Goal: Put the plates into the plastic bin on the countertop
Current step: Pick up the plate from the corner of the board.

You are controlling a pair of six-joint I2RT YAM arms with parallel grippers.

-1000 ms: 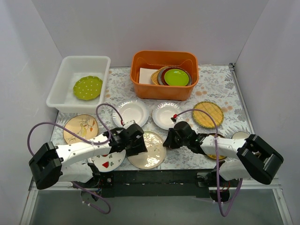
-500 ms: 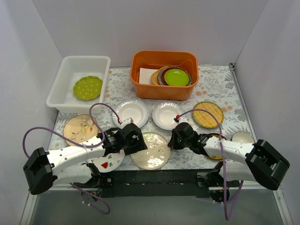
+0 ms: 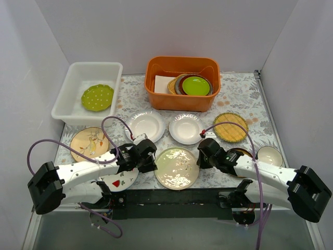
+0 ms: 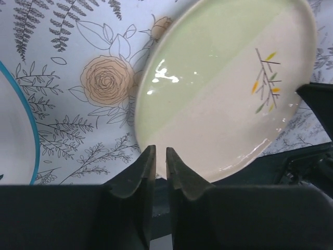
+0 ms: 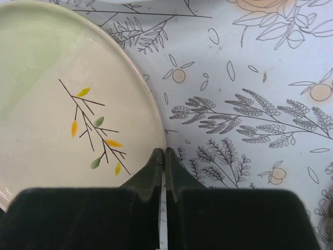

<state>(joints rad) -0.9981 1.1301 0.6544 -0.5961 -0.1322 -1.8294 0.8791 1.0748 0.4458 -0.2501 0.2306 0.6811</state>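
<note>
plate point(image 3: 177, 167) lies between left claw point(image 4: 157, 151) and right claw point(image 5: 162, 152), both apparently closed.

A staged test booth in a lab is seen here, not a lived-in kitchen. Plain white panels point(image 3: 166, 31) are set up on three sides, closing off the top, left and right of the frame. The countertop point(image 3: 244, 96) in the middle is dressed with a fern-and-flower print. Along the bottom edge, two robot arms point(image 3: 88, 169) are bolted to a black rail point(image 3: 171, 197), and purple cables point(image 3: 52, 140) are looped over them. A white plastic bin point(image 3: 67, 88) is parked at upper left, an orange tub point(image 3: 182, 99) at upper centre.
</note>
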